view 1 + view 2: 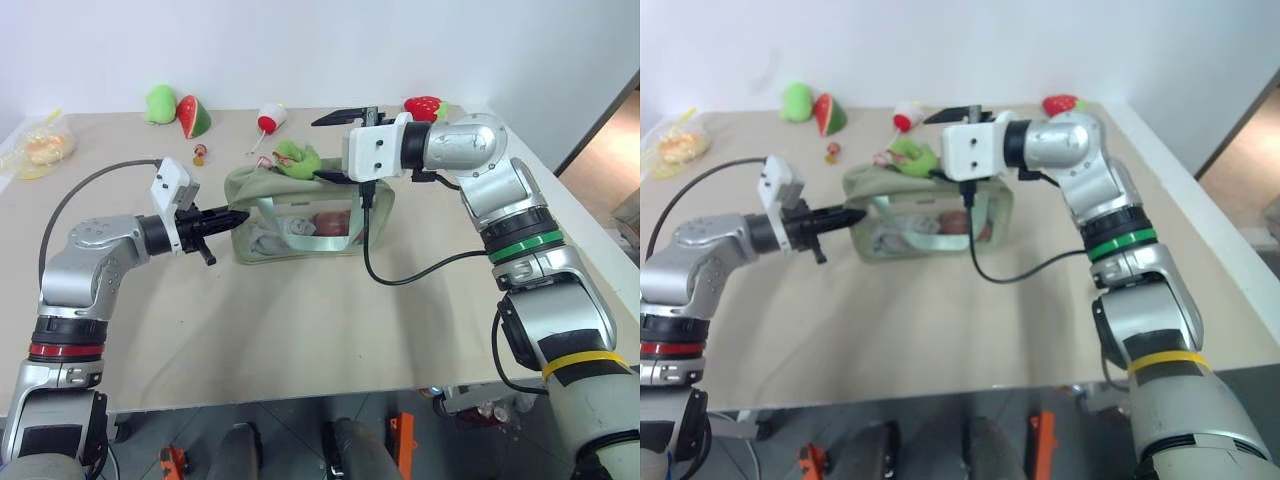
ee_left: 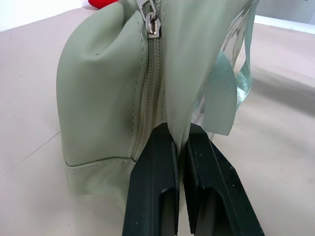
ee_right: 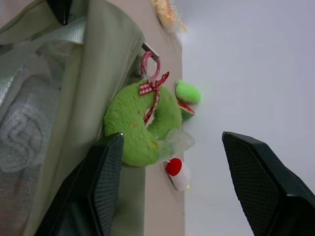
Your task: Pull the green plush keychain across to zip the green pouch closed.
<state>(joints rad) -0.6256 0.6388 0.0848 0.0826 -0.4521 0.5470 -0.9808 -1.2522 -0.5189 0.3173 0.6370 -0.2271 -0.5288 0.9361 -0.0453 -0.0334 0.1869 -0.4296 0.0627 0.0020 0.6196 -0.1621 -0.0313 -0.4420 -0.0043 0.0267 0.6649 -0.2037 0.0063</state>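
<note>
Lab-like room: bare beige table (image 1: 300, 330), blank white wall (image 1: 300, 50).

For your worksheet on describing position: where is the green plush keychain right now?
The green plush keychain lies on top of the green pouch near the middle of its far edge, just left of the open right pincer, nearer than the watermelon-slice plush.

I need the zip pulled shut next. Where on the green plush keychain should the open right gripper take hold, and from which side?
Grip the green plush keychain across its fuzzy curved body, not the thin pink ring tying it to the zipper. It lies on top of the green pouch, so the right gripper, open around it, should probably close from above. The left gripper pinches the pouch's end.
</note>
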